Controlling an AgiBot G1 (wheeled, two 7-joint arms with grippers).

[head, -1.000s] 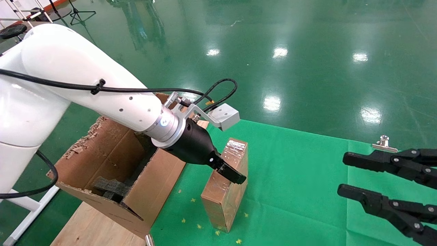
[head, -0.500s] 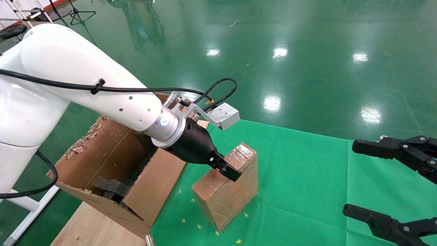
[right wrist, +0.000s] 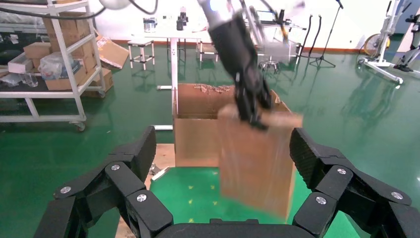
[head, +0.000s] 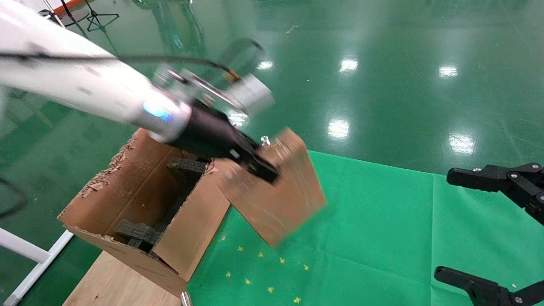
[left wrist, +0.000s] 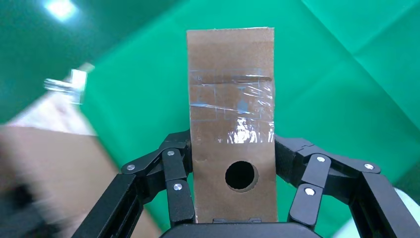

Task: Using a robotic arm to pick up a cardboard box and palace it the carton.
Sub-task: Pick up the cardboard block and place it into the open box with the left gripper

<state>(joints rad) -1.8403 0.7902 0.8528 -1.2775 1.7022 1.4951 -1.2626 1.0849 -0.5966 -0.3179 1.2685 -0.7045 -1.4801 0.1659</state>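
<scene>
Green cloth (head: pixel 382 221) fills lower right of the head view, glossy green floor (head: pixel 382 63) above it. Carton (head: pixel 127 199) sits lower left, torn rims, black foam pieces (head: pixel 140 233) inside. White robotic arm (head: pixel 85 89) comes in from upper left, motion-blurred, blue light ring lit. Its left gripper (head: pixel 259 168) is clamped on the cardboard box (head: pixel 276 191), which hangs tilted in frame centre, off the cloth, just right of the carton's near wall. In the left wrist view the fingers (left wrist: pixel 178 193) squeeze both sides of the taped box (left wrist: pixel 231 124) with the round hole. Right gripper (head: pixel 488 229) at right edge, jaws spread wide, holding nothing.
</scene>
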